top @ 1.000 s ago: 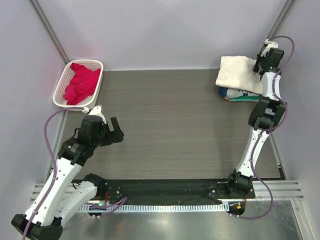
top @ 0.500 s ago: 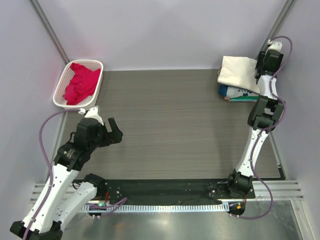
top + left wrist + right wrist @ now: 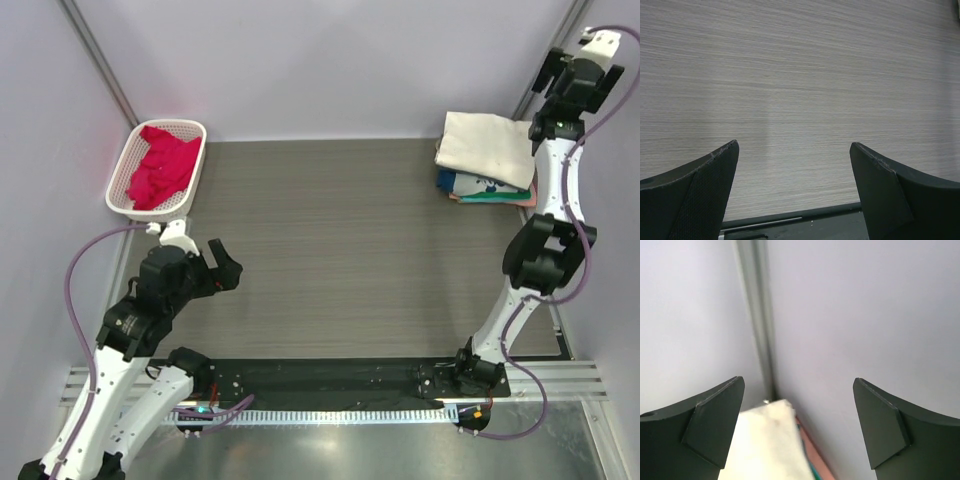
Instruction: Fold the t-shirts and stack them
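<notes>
A folded cream t-shirt (image 3: 486, 145) lies on top of a stack of folded t-shirts (image 3: 478, 190) at the back right; printed white and green edges show beneath it. My right gripper (image 3: 560, 100) hangs open above and behind that stack, close to the corner post, and holds nothing. The right wrist view has the gripper (image 3: 799, 381) over the cream t-shirt's corner (image 3: 765, 440), with a pink edge (image 3: 812, 452) beside it. A crimson-pink t-shirt (image 3: 155, 165) lies crumpled in the white basket (image 3: 125, 160). My left gripper (image 3: 226, 262) (image 3: 794, 145) is open over bare table.
The grey wood-grain table (image 3: 330, 240) spreads between basket and stack. Pale walls close the back and sides, with a metal post (image 3: 757, 315) in the right corner. A black base strip (image 3: 790, 217) runs along the near edge.
My right gripper opened, let go of the cream t-shirt and rose up and back toward the corner. The cream t-shirt settled flat. My left arm barely moved.
</notes>
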